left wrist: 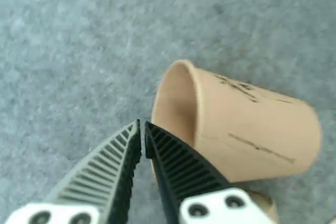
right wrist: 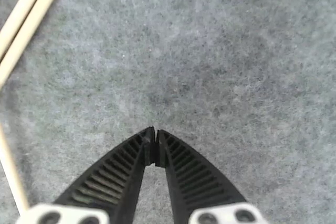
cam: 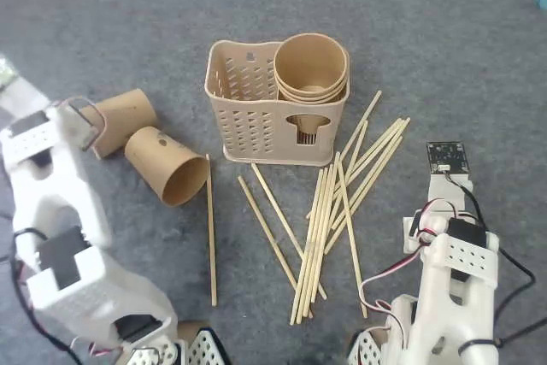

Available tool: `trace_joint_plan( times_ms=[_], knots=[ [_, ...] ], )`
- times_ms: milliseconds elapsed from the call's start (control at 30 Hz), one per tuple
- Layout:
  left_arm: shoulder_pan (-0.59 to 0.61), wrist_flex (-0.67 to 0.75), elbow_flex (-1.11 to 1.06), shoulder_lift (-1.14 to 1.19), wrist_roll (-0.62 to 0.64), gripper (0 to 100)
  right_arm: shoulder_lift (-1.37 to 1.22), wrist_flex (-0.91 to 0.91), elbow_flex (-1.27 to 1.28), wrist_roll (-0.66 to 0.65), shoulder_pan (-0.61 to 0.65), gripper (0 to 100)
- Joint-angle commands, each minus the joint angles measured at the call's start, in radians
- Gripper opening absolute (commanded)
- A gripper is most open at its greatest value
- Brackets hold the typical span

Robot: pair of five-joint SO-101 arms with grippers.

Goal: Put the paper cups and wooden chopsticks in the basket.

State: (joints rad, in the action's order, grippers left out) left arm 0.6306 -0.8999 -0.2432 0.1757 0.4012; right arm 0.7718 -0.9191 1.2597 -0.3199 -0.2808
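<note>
Right now parking the left gripper (left wrist: 142,125) just off the open mouth of the outer cup (left wrist: 241,124), with its fingers (left wrist: 173,156) pressed together tip to tip and holding nothing. Lying that paper cup on its side on the grey carpet (left wrist: 63,35), turning its rim toward the fingertips and running its long axis from side to side across the wrist view. Showing in the high view as the outer cup (cam: 128,117) hard by the left arm, with a second cup (cam: 168,167) also tipped over, just beside it and nearer the basket (cam: 256,121). Already nesting a stack of cups (cam: 310,64) upright in one end compartment of that basket.

Hanging the right gripper (right wrist: 156,132) over bare carpet, likewise closed to a sliver and gripping nothing, with a few chopsticks (right wrist: 26,11) passing off to one side. Fanning the main bundle of wooden chopsticks (cam: 342,185) flat on the carpet between basket and right arm, long axes running roughly from the arms toward the basket. Leaving one stray stick (cam: 211,228) apart, beside the second cup.

Judging the left arm far nearer both loose cups and the right arm nearer the sticks. Probably needing the left fingers opening first, then straddling the cup's rim wall with one finger inside the mouth.
</note>
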Motion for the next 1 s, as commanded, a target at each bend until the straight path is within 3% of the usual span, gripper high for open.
trace_joint_plan(
  times_ms=[0,400,667,867,967],
  knots=[
    [-0.055,-0.052,0.131,-0.011,-0.006,1,0.031,-0.01,-0.008,-0.014,-0.007,0.8],
    [-0.221,-0.014,0.177,-0.002,-0.003,1,0.031,-0.008,-0.008,-0.014,-0.007,0.8],
    [-0.259,0.167,0.18,0.028,0.026,1,0.031,-0.008,-0.008,-0.014,-0.005,0.8],
    [-0.321,0.169,0.249,0.087,0.04,2,0.031,-0.005,-0.008,-0.014,-0.005,0.8],
    [-0.358,0.167,0.3,0.115,0.04,7,0.031,-0.005,-0.008,-0.014,-0.005,0.8]
  ],
)
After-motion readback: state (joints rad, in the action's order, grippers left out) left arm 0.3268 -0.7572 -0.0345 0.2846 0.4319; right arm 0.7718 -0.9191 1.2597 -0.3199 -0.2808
